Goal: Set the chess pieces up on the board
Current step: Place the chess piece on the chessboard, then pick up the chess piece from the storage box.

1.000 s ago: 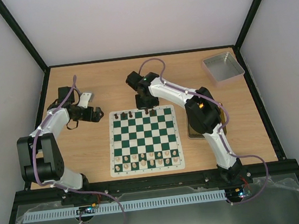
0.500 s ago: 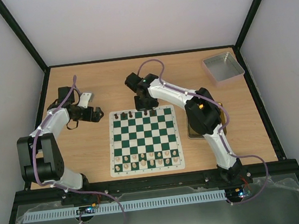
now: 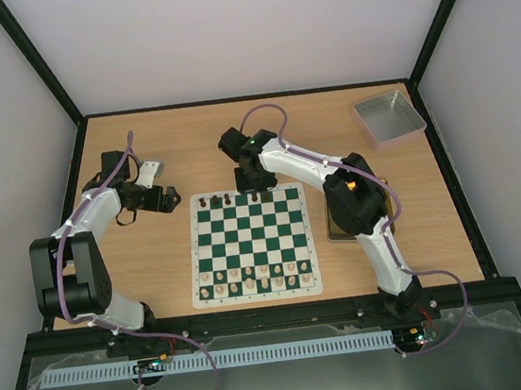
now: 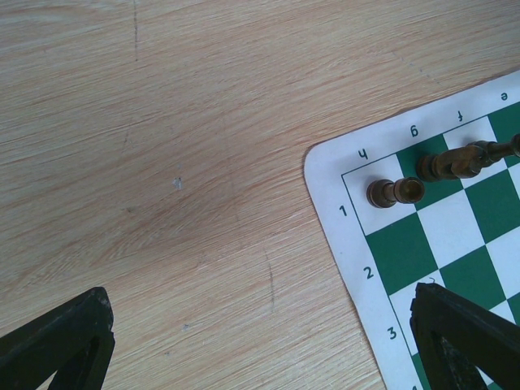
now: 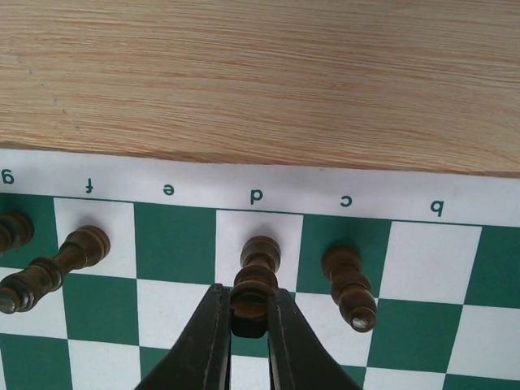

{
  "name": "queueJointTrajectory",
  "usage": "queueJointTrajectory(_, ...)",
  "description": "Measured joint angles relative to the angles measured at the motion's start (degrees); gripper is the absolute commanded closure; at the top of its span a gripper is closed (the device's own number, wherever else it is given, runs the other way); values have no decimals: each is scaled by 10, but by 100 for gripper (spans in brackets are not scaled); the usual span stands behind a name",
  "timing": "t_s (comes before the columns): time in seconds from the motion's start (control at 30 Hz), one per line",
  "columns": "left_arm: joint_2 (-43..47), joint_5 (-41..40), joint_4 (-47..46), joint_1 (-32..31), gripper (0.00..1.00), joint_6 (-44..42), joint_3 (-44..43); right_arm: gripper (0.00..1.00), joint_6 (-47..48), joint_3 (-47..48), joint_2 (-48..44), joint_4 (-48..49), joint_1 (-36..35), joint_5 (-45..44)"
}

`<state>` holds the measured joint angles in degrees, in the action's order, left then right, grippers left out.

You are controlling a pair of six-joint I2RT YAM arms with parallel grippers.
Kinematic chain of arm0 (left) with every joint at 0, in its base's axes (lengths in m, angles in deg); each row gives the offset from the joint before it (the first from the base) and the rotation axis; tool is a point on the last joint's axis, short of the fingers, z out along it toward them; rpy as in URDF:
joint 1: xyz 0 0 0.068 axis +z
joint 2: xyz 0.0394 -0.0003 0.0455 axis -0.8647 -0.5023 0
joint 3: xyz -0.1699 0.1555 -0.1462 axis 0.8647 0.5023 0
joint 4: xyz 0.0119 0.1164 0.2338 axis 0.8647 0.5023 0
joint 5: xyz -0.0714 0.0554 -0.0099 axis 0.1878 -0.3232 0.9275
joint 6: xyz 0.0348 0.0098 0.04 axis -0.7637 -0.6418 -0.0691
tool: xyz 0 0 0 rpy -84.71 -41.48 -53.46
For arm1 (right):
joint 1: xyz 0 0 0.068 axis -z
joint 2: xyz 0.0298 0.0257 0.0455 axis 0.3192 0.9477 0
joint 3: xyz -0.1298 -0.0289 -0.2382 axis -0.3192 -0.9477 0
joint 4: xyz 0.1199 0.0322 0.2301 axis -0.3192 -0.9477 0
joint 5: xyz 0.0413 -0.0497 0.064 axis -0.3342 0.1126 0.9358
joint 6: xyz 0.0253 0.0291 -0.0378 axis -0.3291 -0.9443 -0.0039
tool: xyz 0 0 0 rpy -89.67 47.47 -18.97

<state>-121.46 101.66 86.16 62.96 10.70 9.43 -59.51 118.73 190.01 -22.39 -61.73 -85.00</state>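
Note:
The green-and-white board (image 3: 252,244) lies mid-table. Several dark chess pieces (image 3: 216,200) stand along its far row. In the right wrist view, one dark piece (image 5: 258,272) stands on the white d square, and my right gripper (image 5: 248,301) is shut on its upper part, a finger on each side. A dark bishop (image 5: 349,284) stands beside it on c, and more dark pieces (image 5: 57,268) stand on f and g. My left gripper (image 4: 260,357) hangs open and empty over bare wood by the board's far left corner, near the dark corner piece (image 4: 394,192).
Pale pieces (image 3: 256,276) fill the board's near rows. A gold tin (image 3: 334,233) lies right of the board, partly under the right arm. A grey tray (image 3: 389,115) sits at the back right.
The right arm has edged slightly left over the far row. The left arm has not moved.

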Motion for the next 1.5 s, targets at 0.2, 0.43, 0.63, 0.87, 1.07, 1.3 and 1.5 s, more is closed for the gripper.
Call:
queueJointTrajectory(0.2, 0, 0, 0, 0, 1, 0, 0, 85, -2, 0, 0, 2, 0, 3)
queueJointTrajectory(0.43, 0, 0, 0, 0, 1, 0, 0, 82, -4, -7, 0, 8, 0, 9)
queueJointTrajectory(0.63, 0, 0, 0, 0, 1, 0, 0, 78, -9, -18, -4, 19, 0, 13)
queueJointTrajectory(0.87, 0, 0, 0, 0, 1, 0, 0, 64, -15, -21, -24, 23, 0, 10)
queueJointTrajectory(1.07, 0, 0, 0, 0, 1, 0, 0, 57, -17, -28, -61, 36, 0, -11)
queueJointTrajectory(1.3, 0, -4, 0, 0, 1, 0, 0, 60, -35, -186, -221, 83, 28, -45)
queueJointTrajectory(1.5, -4, -5, 0, 0, 1, 0, 0, 63, -44, -341, -362, 99, 147, -63)
